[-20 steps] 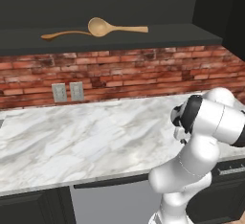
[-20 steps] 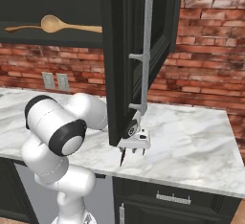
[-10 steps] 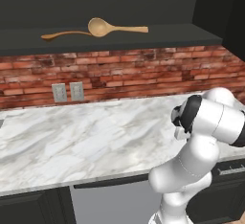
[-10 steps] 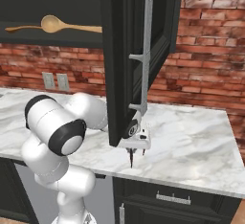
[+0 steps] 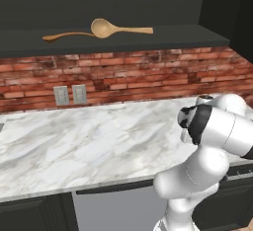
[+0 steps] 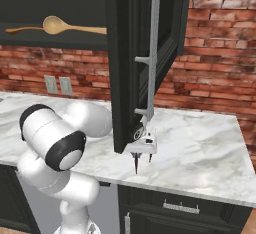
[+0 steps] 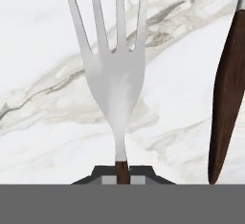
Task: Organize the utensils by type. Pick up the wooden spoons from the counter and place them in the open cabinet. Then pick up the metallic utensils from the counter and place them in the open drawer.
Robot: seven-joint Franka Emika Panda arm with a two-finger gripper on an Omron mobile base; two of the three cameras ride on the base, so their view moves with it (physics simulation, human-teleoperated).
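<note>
Fork (image 7: 115,82) sat pinched by its dark handle in the closed claw (image 7: 122,173), tines pointing away over the white marble surface (image 7: 43,98). Second fork's dark handle (image 7: 228,98) lay just right. Both wooden spoons (image 5: 101,28) rested on open cabinet shelf (image 5: 163,40); brick wall (image 5: 148,74) behind.
</note>
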